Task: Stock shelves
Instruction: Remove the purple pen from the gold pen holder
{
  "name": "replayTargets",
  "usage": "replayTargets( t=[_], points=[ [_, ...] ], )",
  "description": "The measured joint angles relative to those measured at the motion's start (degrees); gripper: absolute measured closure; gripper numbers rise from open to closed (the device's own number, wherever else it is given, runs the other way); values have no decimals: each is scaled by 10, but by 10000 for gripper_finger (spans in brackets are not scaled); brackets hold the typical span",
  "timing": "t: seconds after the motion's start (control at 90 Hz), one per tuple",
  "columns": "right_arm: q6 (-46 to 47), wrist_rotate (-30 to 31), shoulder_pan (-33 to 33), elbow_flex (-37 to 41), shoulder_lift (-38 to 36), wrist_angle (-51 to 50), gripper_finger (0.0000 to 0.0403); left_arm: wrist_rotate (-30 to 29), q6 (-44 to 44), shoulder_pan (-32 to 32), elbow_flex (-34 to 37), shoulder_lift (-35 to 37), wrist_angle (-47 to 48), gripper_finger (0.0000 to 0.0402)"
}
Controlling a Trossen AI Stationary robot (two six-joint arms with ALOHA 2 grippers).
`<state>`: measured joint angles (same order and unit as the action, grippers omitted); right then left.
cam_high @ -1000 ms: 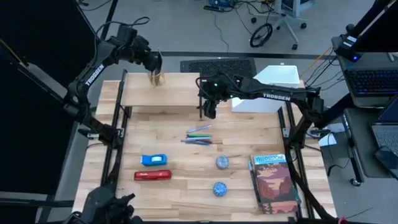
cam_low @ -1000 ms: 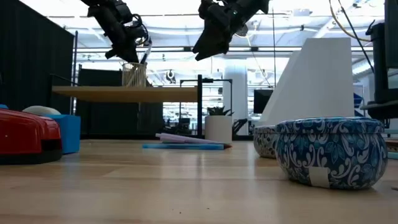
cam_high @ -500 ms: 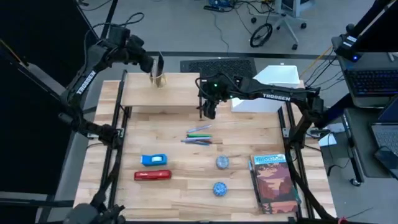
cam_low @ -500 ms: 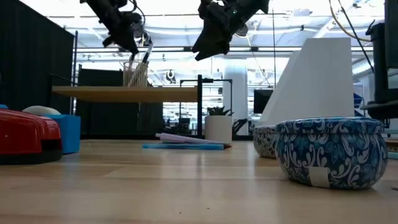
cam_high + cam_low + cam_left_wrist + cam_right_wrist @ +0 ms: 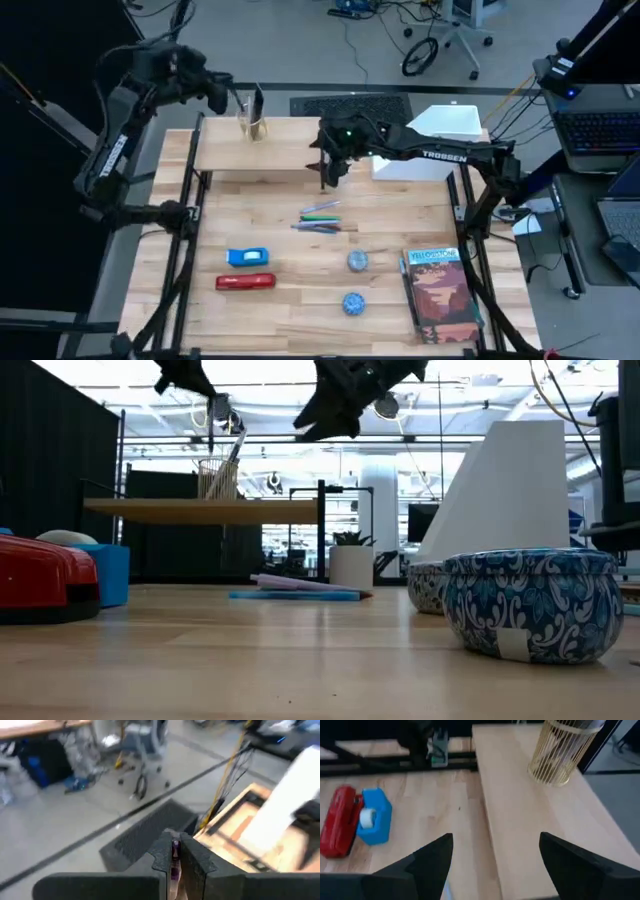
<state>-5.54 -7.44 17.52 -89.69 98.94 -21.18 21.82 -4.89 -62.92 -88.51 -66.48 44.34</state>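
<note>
Shelf (image 5: pixel 280 150) holds wire cup (image 5: pixel 561 751); right pincer (image 5: pixel 495 855) spread

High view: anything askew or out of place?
Nothing is damaged or spilled. One pen leans tilted in the wire cup on the shelf. A few more pens lie loose and fanned out on the table, not yet stocked.

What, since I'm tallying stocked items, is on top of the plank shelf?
A gold wire cup stands near the middle of the shelf's back edge, a slim pen-like item leaning in it. The right claw hovers over the shelf's right edge, covering a strip there.
</note>
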Motion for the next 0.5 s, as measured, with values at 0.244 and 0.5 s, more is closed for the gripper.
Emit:
replayTargets(
  t=[0.244,0.5],
  points=[
    [46,-3,-9,0,0,104,124,184,0,4,0,51,-29,389],
    [72,-18,-44,0,0,233,124,249,8,63,0,66,-8,389]
  ],
)
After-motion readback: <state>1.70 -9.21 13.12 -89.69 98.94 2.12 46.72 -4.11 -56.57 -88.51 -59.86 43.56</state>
